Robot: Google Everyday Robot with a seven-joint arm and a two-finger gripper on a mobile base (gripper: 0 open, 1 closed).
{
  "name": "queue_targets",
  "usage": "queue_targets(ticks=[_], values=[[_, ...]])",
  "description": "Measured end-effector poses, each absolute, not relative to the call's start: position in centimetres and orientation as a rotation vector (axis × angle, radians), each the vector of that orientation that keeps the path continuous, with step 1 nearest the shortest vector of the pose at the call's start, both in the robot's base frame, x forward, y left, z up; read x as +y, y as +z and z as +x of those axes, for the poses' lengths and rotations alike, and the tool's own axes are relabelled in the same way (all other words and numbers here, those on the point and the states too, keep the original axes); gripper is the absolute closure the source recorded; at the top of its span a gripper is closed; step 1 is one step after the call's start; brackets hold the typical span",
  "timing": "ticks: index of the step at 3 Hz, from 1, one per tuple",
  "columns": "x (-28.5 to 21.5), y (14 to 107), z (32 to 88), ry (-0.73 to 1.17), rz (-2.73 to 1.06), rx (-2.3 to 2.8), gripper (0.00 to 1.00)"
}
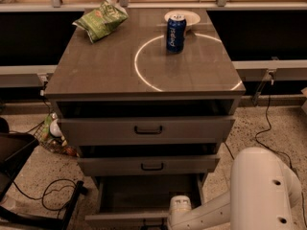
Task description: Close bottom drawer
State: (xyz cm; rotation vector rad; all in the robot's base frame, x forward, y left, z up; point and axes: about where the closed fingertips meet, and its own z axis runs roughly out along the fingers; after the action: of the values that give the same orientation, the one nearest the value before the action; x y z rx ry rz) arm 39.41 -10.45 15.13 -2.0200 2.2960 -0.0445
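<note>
Grey cabinet point(96, 75) stands mid-frame with three drawers, all out by different amounts. The bottom drawer point(139, 195) is lowest and pulled out farthest, toward the camera. Its wide tray shows only its dark grey floor, and its low front runs along the bottom edge of the frame. The middle drawer point(110, 166) is out a little, with a black handle on its front; its inside is hidden. The top drawer point(96, 131) has a taller front and a black handle, and a dark gap shows above it. Its contents are not visible.

White robot arm point(264, 190) comes in at lower right. Its big rounded joint is beside the cabinet's right corner, and the forearm reaches left and low to a white wrist over the right part of the bottom drawer's front. The gripper point(173, 218) is at that front, cut by the frame edge; cannot tell whether it is open or closed.

On the cabinet top is a thin white ring line point(139, 73). A green snack bag point(100, 20) lies at back left. A white plate point(191, 16) sits at back right, and a blue can point(176, 33) stands upright just in front of it. The can has white lettering that reads Pepsi. Print on the bag is unreadable.
</note>
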Motion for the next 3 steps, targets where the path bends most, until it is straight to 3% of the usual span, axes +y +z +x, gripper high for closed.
queue_targets(ticks=[3], values=[[-9.6, 14.0, 45.5, -0.101, -2.033, 2.150, 1.00]])
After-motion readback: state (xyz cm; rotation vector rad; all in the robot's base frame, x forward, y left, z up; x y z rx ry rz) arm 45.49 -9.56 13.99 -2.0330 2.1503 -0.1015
